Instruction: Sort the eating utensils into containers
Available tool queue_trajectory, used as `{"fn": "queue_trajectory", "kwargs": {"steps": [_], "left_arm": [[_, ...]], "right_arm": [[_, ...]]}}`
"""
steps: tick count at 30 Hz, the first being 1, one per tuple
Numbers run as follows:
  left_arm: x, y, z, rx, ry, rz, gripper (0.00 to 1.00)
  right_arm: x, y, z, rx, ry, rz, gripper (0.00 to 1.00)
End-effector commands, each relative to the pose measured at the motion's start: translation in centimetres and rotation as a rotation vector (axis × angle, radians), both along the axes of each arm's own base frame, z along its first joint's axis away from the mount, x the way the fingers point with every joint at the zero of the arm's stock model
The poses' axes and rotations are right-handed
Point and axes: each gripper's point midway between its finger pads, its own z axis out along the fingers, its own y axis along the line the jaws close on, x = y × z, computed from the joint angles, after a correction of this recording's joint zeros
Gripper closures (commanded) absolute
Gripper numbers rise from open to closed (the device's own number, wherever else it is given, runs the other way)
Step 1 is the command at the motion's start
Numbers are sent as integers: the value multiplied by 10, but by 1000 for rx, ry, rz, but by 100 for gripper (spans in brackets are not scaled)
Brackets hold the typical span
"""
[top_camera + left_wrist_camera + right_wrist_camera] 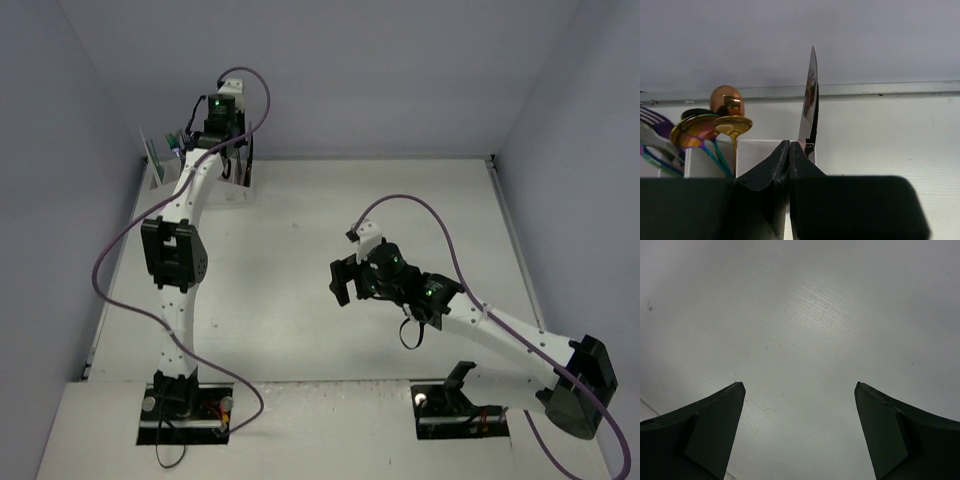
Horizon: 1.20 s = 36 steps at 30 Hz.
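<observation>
Two arms reach over a white bench (300,330). At its eleven o'clock corner stands the white rack (757,150), with utensils upright in it. In the left wrist view, a copper spoon (726,100), a gold spoon (733,124) and an iridescent spoon (690,134) crowd the compartments at nine o'clock. A serrated knife (811,100) stands blade-up at one o'clock of the left gripper (790,145), just behind its tips. Its jaws are pressed together and seem to pinch nothing. The right gripper (800,390) hovers near the bench's middle, jaws spread wide and empty over bare surface. No loose utensil shows on the bench. These pieces look light, stiff and slick. A thin handle would likely pivot or slip, so gripping across the flat mid-handle seems safest, away from the knife's toothed edge.
</observation>
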Motion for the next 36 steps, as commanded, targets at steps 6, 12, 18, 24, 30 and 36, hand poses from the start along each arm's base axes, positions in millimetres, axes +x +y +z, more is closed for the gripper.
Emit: {"fn": "queue_trajectory", "kwargs": {"steps": [6, 12, 18, 24, 30, 36], "left_arm": [[11, 7, 4, 63, -20, 7, 100], [14, 6, -30, 89, 47, -2, 83], [13, 4, -21, 70, 27, -4, 52], [5, 4, 22, 46, -59, -1, 36], [-8, 7, 52, 25, -119, 15, 31], [-25, 8, 85, -25, -189, 22, 29]], "right_arm": [[10, 4, 3, 26, -16, -10, 11], [10, 2, -4, 13, 0, -15, 11], [9, 2, -5, 18, 4, -15, 11], [8, 2, 3, 37, -8, -17, 10], [7, 1, 10, 56, -20, -21, 10], [6, -1, 21, 72, -42, -23, 10]]}}
